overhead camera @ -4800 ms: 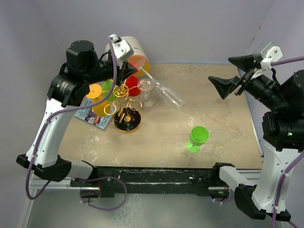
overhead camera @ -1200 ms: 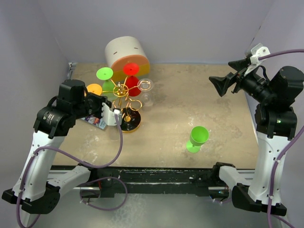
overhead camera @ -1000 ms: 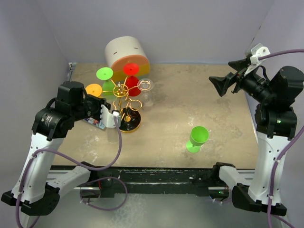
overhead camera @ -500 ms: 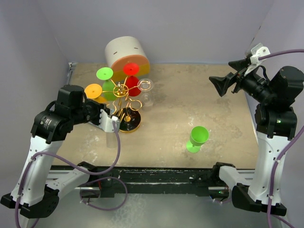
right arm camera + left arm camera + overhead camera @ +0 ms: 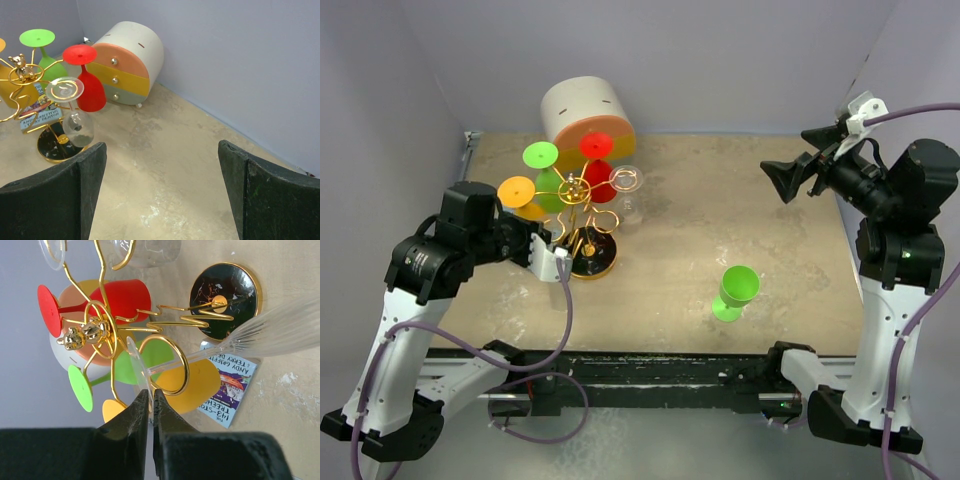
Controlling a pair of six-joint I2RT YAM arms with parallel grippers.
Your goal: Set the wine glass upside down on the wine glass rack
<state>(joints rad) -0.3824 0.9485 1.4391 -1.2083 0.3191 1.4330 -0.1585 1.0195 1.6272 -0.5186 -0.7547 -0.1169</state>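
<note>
**Left gripper pinching a clear glass at the rack**

The left gripper (image 5: pixel 150 391) is reaching in at the near-left side of the rack (image 5: pixel 588 252). Its fingers are pressing almost together on the foot rim of the wine glass (image 5: pixel 270 332). That glass, clear and fluted, is hanging bowl-down. Its stem is passing through one of the gold ring loops, with the foot sitting on the gripper's side of the loop. The bowl is pointing down toward the table (image 5: pixel 780 240), just beside the rack's black base. A book (image 5: pixel 227 390) is lying flat by the base, near the bowl.

Four more glasses are hanging upside down from other loops: a red glass (image 5: pixel 90 92), a green glass (image 5: pixel 42 50), an orange glass (image 5: pixel 517 190) and a second clear glass (image 5: pixel 75 120).

The right gripper (image 5: pixel 161 145) is hovering high over the table's far-right corner, well apart from the rack, its fingers spread wide. A goblet (image 5: pixel 735 290), bright green, is standing upright on the table toward the near right. A rounded drawer chest (image 5: pixel 132 60) is sitting behind the rack, against the back wall.
</note>
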